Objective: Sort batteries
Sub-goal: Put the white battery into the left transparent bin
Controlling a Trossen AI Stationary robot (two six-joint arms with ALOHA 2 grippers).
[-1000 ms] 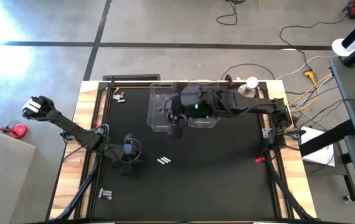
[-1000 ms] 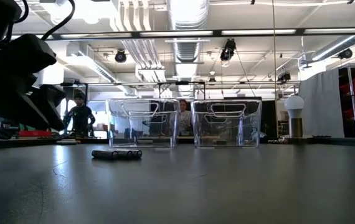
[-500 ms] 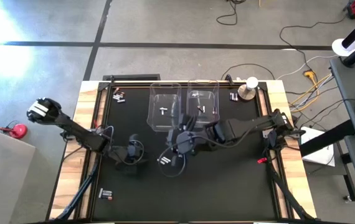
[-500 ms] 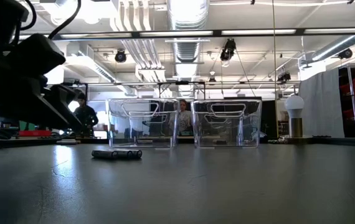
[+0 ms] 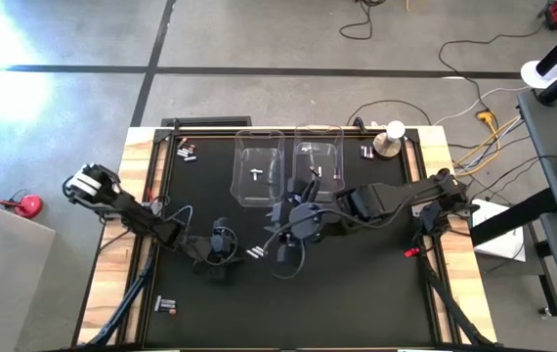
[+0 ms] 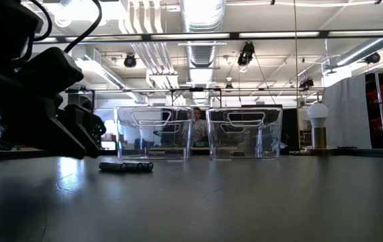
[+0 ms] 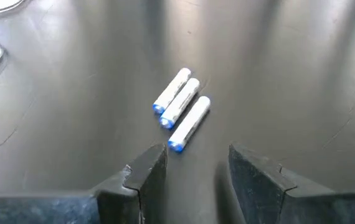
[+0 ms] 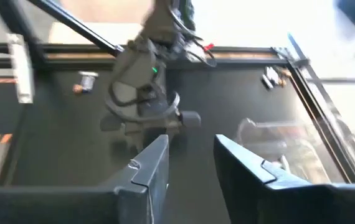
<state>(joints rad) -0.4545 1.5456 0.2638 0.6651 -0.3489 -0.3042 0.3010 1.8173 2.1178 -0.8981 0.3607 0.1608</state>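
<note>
At table centre, three white batteries [image 5: 256, 252] lie side by side on the black mat [image 5: 357, 293], with the left gripper [image 5: 222, 256] just beside them at their 9 o'clock and the right gripper [image 5: 286, 252] just beside them at 3 o'clock. Left wrist view: batteries [image 7: 182, 108] sit ahead of parted, empty fingers [image 7: 147, 175]. Right gripper [image 8: 190, 163] also parted, holding nothing. Two clear bins [image 5: 288, 171] stand at 12 o'clock from the cluster. Judgement: only one arm should go in, as the two crowd each other. Best to align the jaws across a single outer battery, descend square, and close gently so neighbours don't roll. More batteries [image 5: 165, 306] wait at 7 o'clock.
</note>
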